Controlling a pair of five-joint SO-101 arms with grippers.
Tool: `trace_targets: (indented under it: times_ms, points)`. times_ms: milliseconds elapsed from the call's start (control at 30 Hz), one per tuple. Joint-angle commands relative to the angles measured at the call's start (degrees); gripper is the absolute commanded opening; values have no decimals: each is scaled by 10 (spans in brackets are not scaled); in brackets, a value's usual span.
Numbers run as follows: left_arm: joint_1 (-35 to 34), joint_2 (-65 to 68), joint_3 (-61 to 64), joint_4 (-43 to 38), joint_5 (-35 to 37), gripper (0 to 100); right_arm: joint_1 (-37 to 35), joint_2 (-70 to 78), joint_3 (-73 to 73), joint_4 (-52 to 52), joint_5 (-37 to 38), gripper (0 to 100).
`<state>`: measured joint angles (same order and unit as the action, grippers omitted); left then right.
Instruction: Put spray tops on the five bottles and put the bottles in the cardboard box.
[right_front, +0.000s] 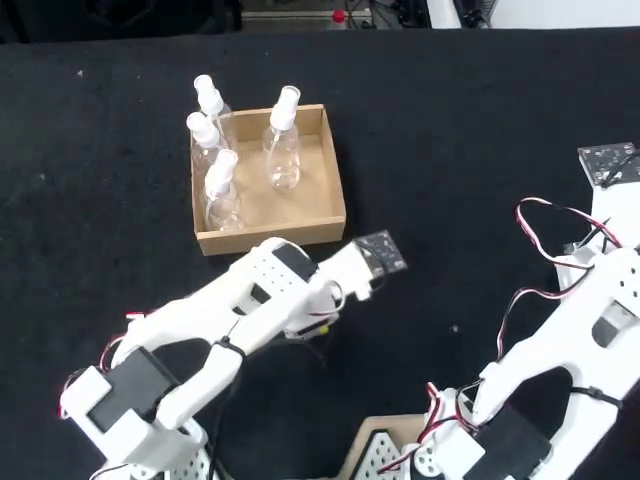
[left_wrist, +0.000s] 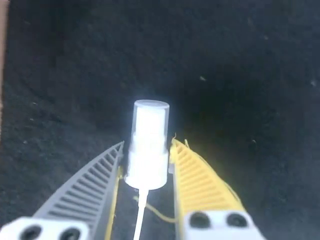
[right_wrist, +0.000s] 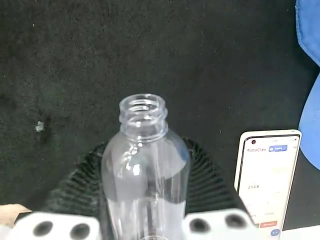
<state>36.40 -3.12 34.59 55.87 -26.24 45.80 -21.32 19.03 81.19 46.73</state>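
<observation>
The spray top (left_wrist: 148, 145) is pinched at its collar by the left end effector (left_wrist: 147, 146). One grey finger and one yellow finger press on either side, and we see the thin tube running back between them. The open bottle (right_wrist: 144, 165) has no top. It sits between the black fingers of the right end effector (right_wrist: 145, 150), which close against its sides, with the neck reaching out past the fingertips. From above, we count four bottles (right_front: 283, 150) already fitted with tops, standing in the cardboard box (right_front: 325, 215). An arm (right_front: 250, 300) has its wrist just beside the box's near wall. The worktop (right_front: 480, 150) is covered in black cloth. A phone (right_wrist: 267, 180) lies on it near the right end effector.
</observation>
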Motion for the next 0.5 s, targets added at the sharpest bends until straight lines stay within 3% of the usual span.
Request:
trace_targets:
  times_ms: [0, 267, 467]
  points:
    - [13, -11, -73, 102, 4, 76, 13, -26, -7, -4, 4, 15]
    - [-3, -229, -126, 249, 4, 76, -2, -27, -17, -9, -38, 12]
    - [-65, -448, -138, 251, 8, 76, -69, -82, -10, -8, -122, 11]
